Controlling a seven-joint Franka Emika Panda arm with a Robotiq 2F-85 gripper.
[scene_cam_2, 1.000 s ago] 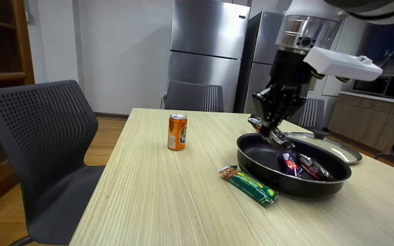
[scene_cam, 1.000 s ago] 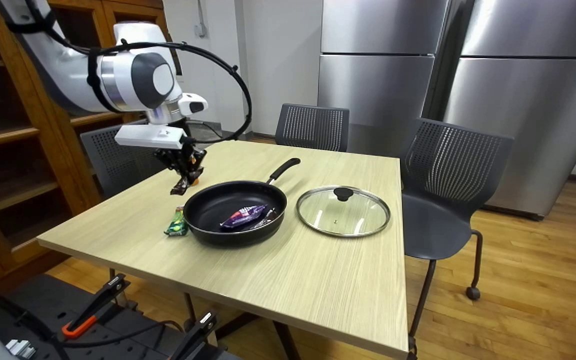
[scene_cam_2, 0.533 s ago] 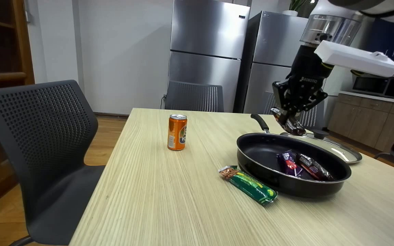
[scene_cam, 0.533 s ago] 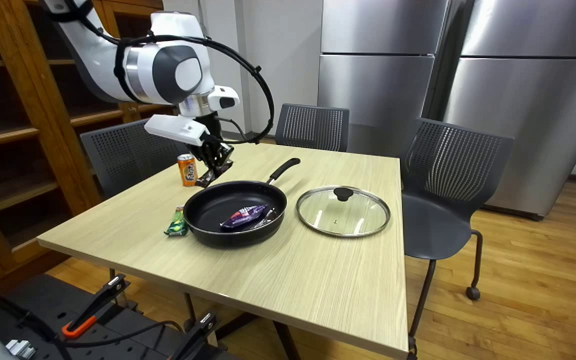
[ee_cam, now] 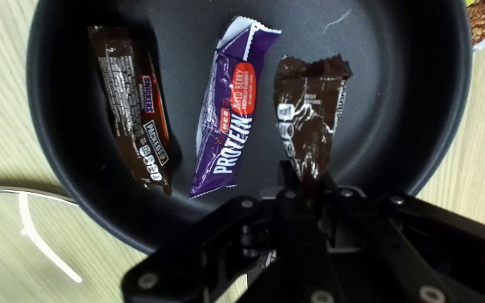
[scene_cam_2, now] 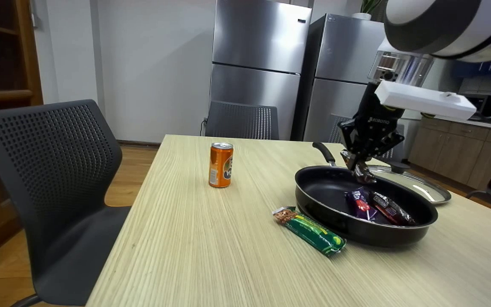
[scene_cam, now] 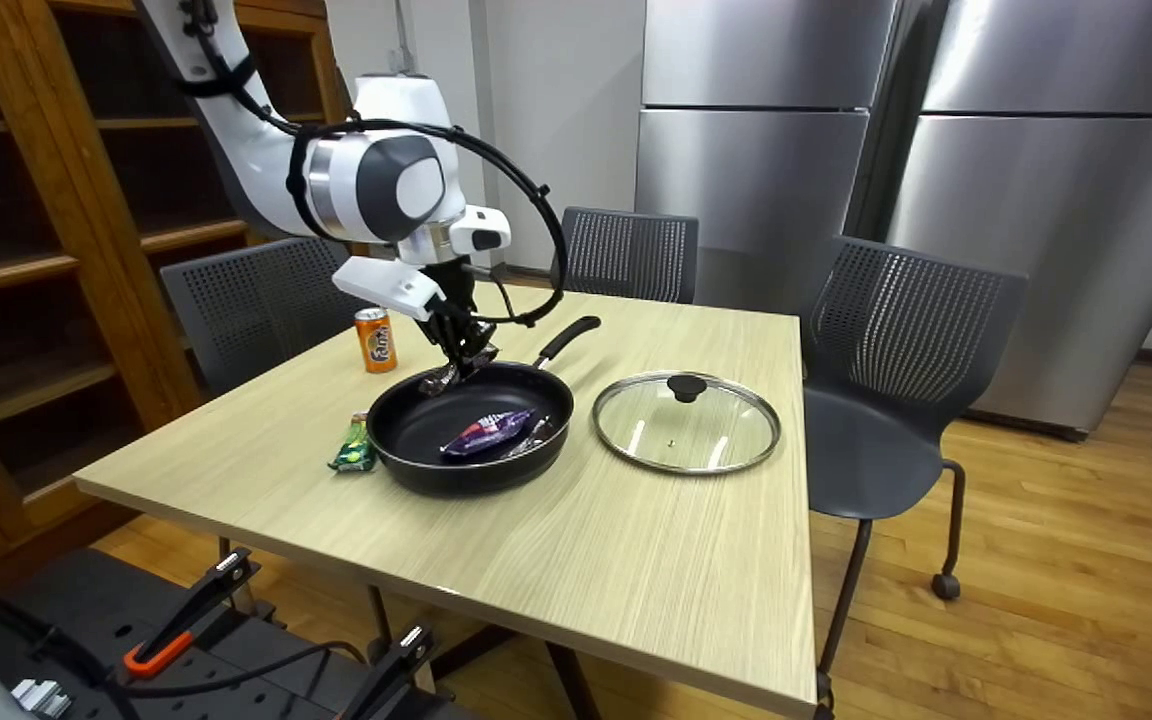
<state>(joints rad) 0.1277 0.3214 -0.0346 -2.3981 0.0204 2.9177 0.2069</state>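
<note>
A: What do we have in the tool (ee_cam: 307,181)?

B: A brown-wrapped bar (ee_cam: 310,105), grasped partway along its length, the jaws clenched, over the black frying pan (scene_cam_2: 369,235) on the pale worktop (scene_cam: 636,570). We cannot tell whether its lower end touches the pan.

A: Which way do we see it point?

B: In the wrist view its visible end aims at 12 o'clock, the long axis running down to 6, where the tool hides part of the wrapper. In an exterior view the brown-wrapped bar (scene_cam_2: 365,175) slants, its lower end between 4 and 5 o'clock.

A: Why held so?

B: We judge that a mid-length pinch steadies the slick wrapper and leaves both ends free of the jaws.

A: And inside the pan?

B: From the held bar, in the wrist view, a purple protein bar (ee_cam: 232,113) lies at 9 o'clock, with a Snickers bar (ee_cam: 132,109) farther out the same way. The raised wall, we think, pens both in.

A: Around it?

B: With the pan as our dial, in an exterior view, the glass lid (scene_cam: 686,428) lies flat at 3 o'clock, leaving the pan uncovered; a green-wrapped bar (scene_cam: 354,448) sits just beside the pan near 9; an orange soda can (scene_cam: 376,342) stands upright between 10 and 11.
</note>
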